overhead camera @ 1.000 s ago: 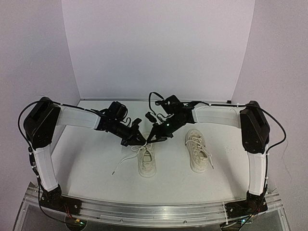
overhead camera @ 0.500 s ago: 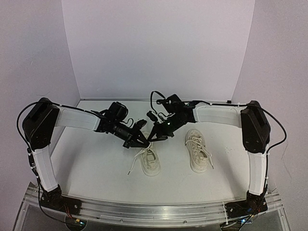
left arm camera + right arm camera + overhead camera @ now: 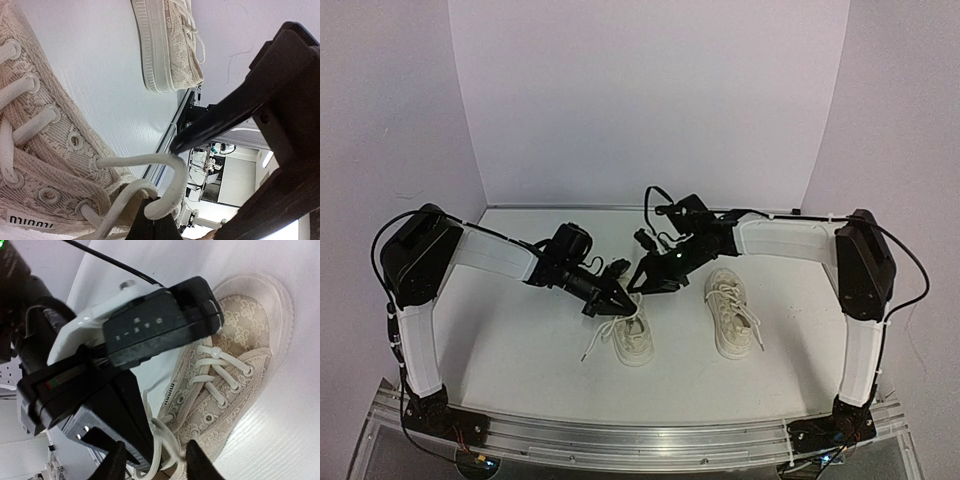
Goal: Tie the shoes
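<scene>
- Centrally on the white tabletop (image 3: pixel 510 340) sits the untied shoe (image 3: pixel 630 342), one of the cream pair. Its long axis runs near-to-far, with the collar toward the arms' bases and the toe at the far end.
- Its lace (image 3: pixel 135 160) rises from a top eyelet in a drawn loop, and a free end (image 3: pixel 590 348) trails off the shoe's left side onto the tabletop.
- Left fingers (image 3: pixel 612 300), clenched, sit over the middle of the shoe and appear to pinch that loop. The left wrist view shows the strand bending round a dark tip.
- Right fingers (image 3: pixel 197 462), parted and gripping nothing, hang just beyond the collar, with loose strands passing through the gap between them.
- The relation that counts, on this reading: the lace lies directly between the right fingers and apparently in the grip of the left pair. That leaves the right arm best placed for the next catch while the left supplies tension.
- Second shoe (image 3: pixel 730 312) lies roughly parallel, well apart to the right and nearer the right arm. Whether its lace is knotted cannot be made out.
- Hidden: the top view buries both sets of fingertips in black hardware. The exact pinch point is cut off at the bottom edge of the left wrist view, and the left arm's body blocks much of the right wrist view.
</scene>
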### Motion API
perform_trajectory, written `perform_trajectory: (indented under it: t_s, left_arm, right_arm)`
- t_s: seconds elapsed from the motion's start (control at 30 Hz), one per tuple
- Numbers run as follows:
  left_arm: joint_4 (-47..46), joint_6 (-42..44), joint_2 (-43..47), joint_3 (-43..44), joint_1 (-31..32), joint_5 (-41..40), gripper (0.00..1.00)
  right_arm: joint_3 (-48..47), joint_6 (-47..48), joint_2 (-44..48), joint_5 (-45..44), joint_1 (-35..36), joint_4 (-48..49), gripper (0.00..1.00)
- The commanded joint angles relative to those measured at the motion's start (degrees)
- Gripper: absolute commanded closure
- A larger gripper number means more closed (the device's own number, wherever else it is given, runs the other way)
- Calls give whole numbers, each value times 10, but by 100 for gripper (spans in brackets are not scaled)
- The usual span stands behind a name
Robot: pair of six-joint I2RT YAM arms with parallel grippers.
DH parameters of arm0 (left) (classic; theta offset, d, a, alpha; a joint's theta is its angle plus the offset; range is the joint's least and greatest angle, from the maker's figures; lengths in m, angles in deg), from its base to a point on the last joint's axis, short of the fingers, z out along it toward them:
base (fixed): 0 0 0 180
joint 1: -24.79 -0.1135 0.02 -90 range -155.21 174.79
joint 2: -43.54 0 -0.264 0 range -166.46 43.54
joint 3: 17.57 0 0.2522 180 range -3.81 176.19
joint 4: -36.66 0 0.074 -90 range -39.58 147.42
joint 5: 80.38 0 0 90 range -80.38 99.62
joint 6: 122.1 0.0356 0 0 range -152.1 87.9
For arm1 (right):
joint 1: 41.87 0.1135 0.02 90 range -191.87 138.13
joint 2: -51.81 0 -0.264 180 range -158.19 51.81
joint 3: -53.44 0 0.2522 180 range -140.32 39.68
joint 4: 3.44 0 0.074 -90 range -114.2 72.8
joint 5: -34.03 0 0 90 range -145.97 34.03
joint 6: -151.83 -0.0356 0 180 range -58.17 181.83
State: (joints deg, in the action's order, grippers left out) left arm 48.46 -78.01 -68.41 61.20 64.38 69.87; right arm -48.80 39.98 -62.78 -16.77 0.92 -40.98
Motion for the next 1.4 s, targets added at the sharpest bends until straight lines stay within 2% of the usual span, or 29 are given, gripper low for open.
perform_trajectory:
  t_s: [0.0,0.03,0.1,0.33,0.53,0.97,1.13,1.33,1.37]
  left_arm:
    - [-35,-9,1,-7,0,8,100]
    - [-36,-11,1,-8,0,7,100]
    - [-45,-19,1,-11,1,6,100]
    - [-71,-47,1,-13,0,-6,100]
    - [-98,-68,-1,-17,4,-10,100]
    - [-150,-102,-7,-28,7,-13,100]
    - [-164,-110,-12,-29,8,-11,100]
    - [-169,-113,-13,-27,7,-10,100]
    - [-169,-113,-12,-26,7,-10,100]
  right_arm:
    - [28,-43,78,-14,-16,12,46]
    - [41,-51,91,-19,-17,12,41]
    - [70,-67,114,-23,-17,13,37]
    - [149,-106,160,20,-3,47,48]
    - [143,-126,128,11,36,66,47]
    - [134,-141,74,-4,47,79,51]
    - [128,-137,65,-5,49,79,60]
    - [125,-134,60,-5,49,78,79]
    - [127,-133,61,-5,49,79,84]
